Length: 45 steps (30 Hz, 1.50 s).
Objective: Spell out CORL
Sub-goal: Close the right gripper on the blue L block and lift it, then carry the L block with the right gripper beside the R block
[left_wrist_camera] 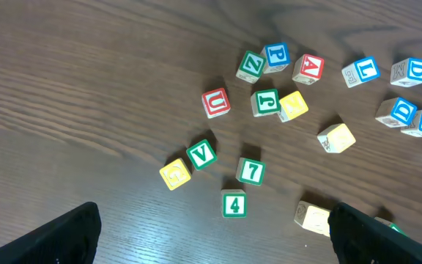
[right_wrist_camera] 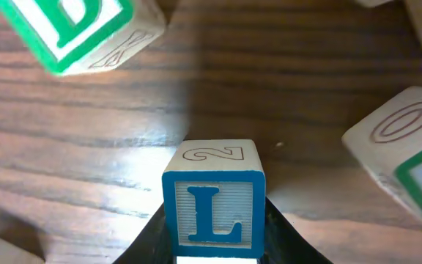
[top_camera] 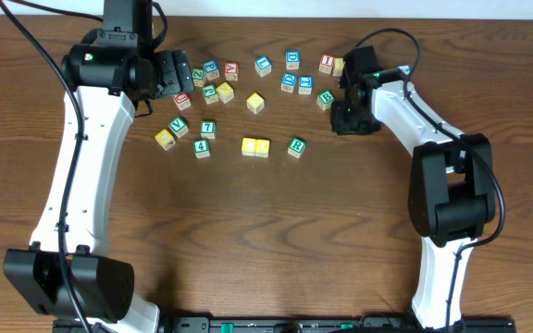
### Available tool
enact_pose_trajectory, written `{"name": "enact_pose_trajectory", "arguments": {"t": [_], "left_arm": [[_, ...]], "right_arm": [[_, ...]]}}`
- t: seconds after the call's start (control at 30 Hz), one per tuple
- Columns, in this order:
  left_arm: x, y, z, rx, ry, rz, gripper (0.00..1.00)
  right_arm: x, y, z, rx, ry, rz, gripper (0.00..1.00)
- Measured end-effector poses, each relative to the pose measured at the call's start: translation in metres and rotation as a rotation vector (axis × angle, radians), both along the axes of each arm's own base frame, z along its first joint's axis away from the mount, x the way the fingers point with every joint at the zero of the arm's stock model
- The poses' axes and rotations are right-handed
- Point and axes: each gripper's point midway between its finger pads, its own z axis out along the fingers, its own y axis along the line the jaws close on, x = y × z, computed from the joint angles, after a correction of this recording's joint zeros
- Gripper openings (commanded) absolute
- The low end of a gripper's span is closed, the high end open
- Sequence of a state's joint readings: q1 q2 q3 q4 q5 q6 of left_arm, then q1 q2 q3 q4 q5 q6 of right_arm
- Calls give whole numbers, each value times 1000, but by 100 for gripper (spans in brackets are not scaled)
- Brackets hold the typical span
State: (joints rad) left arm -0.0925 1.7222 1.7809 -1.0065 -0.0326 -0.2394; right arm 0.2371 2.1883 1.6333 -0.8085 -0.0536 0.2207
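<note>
1. The right gripper (top_camera: 352, 118) has its dark fingers (right_wrist_camera: 146, 238) closed on the sides of a wooden cube with a blue letter L (right_wrist_camera: 212, 198). I cannot tell whether the cube has left the brown wooden table (top_camera: 248, 240).
2. Gripper and cube sit up and to the right of a wooden cube with a green letter R (top_camera: 296, 146), apart from it.
3. Two yellow-faced wooden cubes (top_camera: 255, 146) touch each other just left of the R cube, forming a row. Their letters are too small to read.
4. The left gripper (top_camera: 176, 79) hovers well up and left of the R cube with its fingers (left_wrist_camera: 64, 238) spread wide, holding nothing.
5. The step in hand looks like fetching the final letter. Next, the L cube needs carrying to the bare spot just right of the R cube, without nudging it.
</note>
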Motion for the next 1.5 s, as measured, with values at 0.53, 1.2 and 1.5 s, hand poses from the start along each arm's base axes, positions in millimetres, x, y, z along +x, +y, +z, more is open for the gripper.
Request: {"name": "enact_pose_trajectory", "arguments": {"t": [0.53, 1.2, 1.5], "left_arm": [[0, 0, 0, 0, 0, 0, 98], [0, 0, 0, 0, 0, 0, 98], [0, 0, 0, 0, 0, 0, 98]], "right_arm": [[-52, 31, 0, -1, 165, 89, 24], [-57, 71, 1, 48, 146, 104, 26], [-48, 76, 2, 65, 105, 93, 27]]}}
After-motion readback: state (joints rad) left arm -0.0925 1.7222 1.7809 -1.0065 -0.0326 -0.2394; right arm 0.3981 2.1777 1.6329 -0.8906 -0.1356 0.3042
